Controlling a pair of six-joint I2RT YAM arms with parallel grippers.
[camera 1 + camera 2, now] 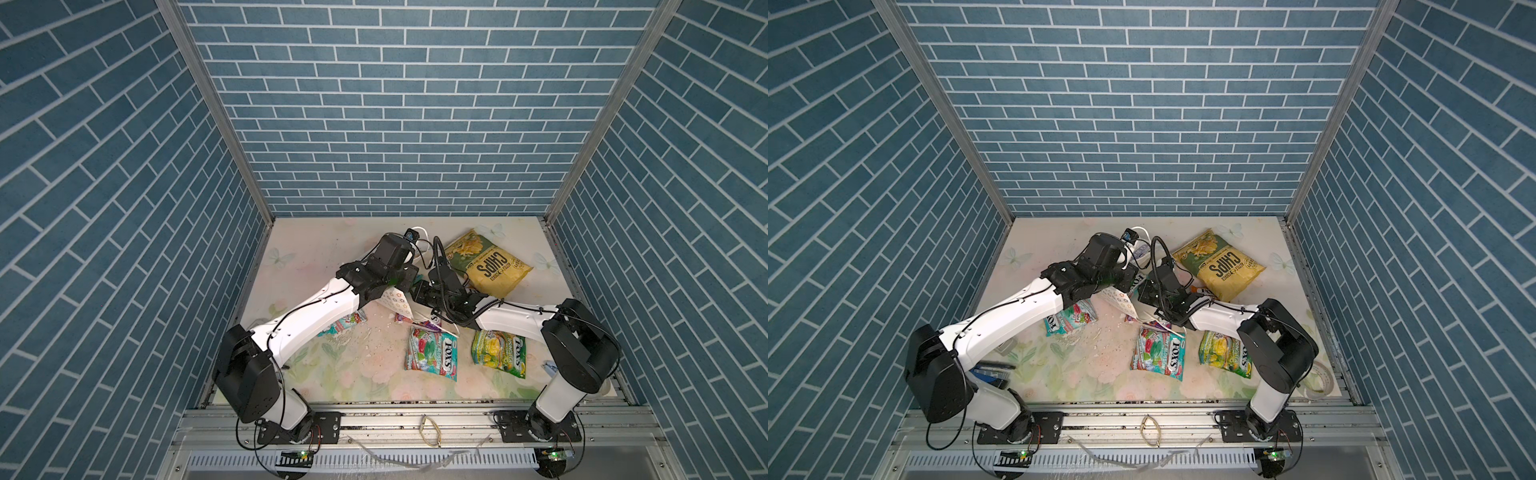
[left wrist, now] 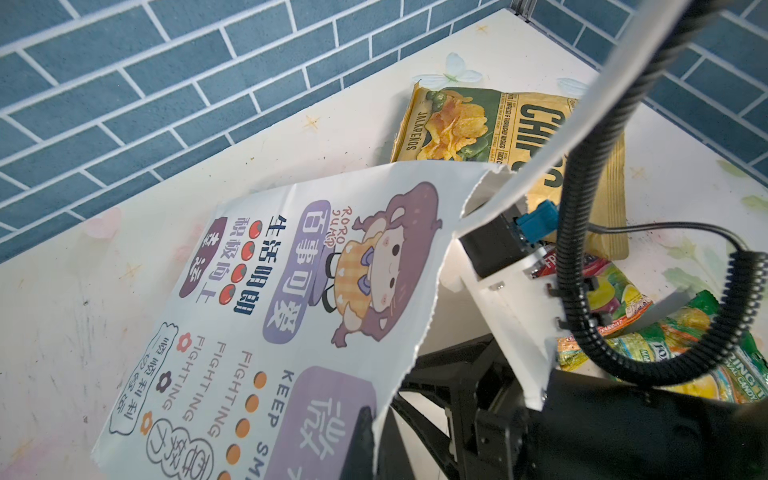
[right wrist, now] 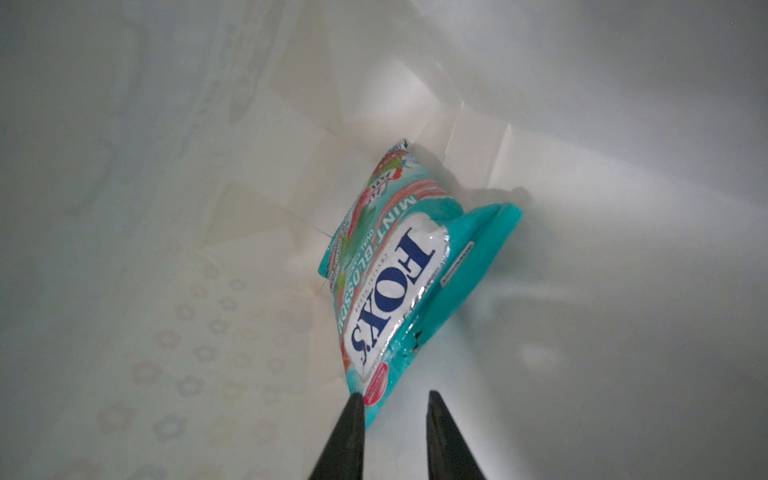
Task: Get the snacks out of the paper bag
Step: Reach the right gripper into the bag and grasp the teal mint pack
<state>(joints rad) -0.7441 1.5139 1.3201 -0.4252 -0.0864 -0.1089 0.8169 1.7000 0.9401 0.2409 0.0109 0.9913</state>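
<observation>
Teal FOX'S pouch (image 3: pixel 390 282) inside paper bag (image 3: pixel 166 208), its corner at parted right gripper (image 3: pixel 394 395) jaws, left gripper (image 2: pixel 368 428) pinching bag rim.

The paper bag (image 1: pixel 392 302), white with small flower rings and a cartoon print on one face (image 2: pixel 291 291), lies tipped at mid-frame in both top views, its rim ragged. Deep inside it, a teal Mint Blossom pouch (image 3: pixel 395 282) leans against the plain white wall. Out on the desk (image 1: pixel 316 245), the yellow-green CHIPS bag (image 1: pixel 488 266) lies face up, upper right of the paper bag. Below it are a second teal pouch (image 1: pixel 432 353), a green-yellow pouch (image 1: pixel 498 353) to its right, and a half-hidden third teal pouch (image 1: pixel 345 324) at left. An orange-pink pouch (image 2: pixel 619 297) touches the green-yellow one.
</observation>
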